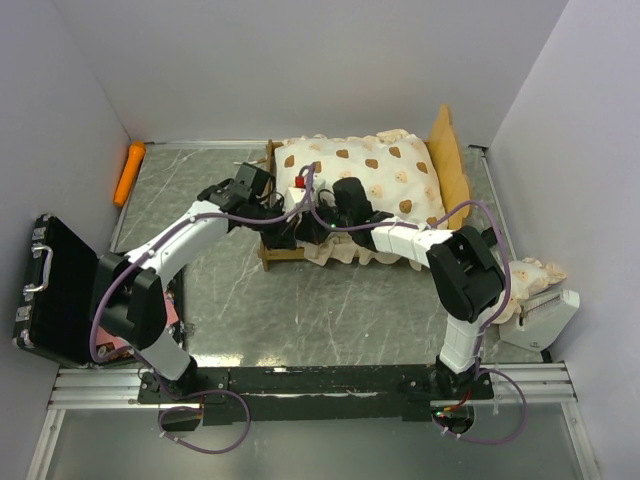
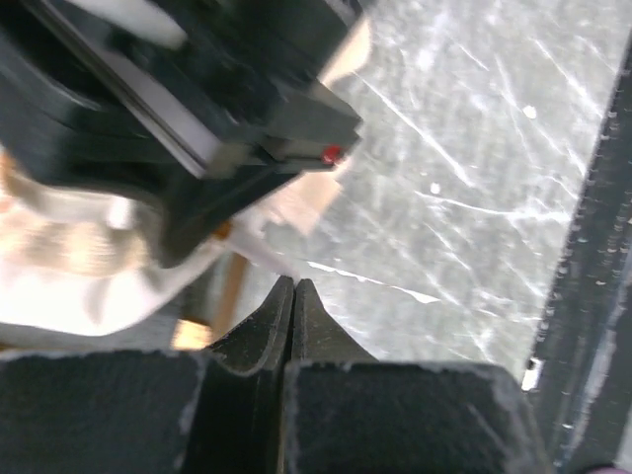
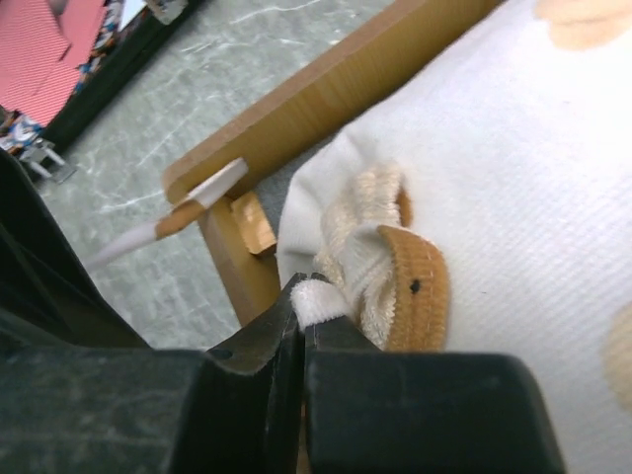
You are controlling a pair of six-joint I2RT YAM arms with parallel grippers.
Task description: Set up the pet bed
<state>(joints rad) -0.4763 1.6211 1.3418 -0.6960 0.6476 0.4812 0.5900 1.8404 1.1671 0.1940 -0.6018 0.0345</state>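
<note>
From above, the pet bed (image 1: 360, 190) stands at the back middle of the grey marbled desk (image 1: 300, 300). Its wavy headboard (image 1: 447, 150) is at the right end. The cream bear-print mattress (image 1: 370, 170) lies in the wooden frame (image 1: 280, 253), with its ruffle spilling over the near rail. The matching pillow (image 1: 535, 272) is well apart from the bed at the right edge, on a white object (image 1: 545, 320). The left arm (image 1: 190, 235) and the right arm (image 1: 410, 240) both reach to the near-left part of the bed. An open black case (image 1: 55, 290) stands at the far left, and an orange toy (image 1: 130, 172) lies in the back-left corner.

In the left wrist view, the left end effector (image 2: 293, 288) has its fingers pressed together with the end of a thin white fabric tie at their tips. It hangs over bare desk just beside a leg of the frame. The white ruffle is to its left, and the blurred black body of the other arm is above.

In the right wrist view, the right end effector (image 3: 311, 296) pinches a white fold of the mattress ruffle at its tips. This is at the corner of the bed, beside the wooden rail. A red cloth (image 3: 49, 39) shows in the top-left corner.
</note>
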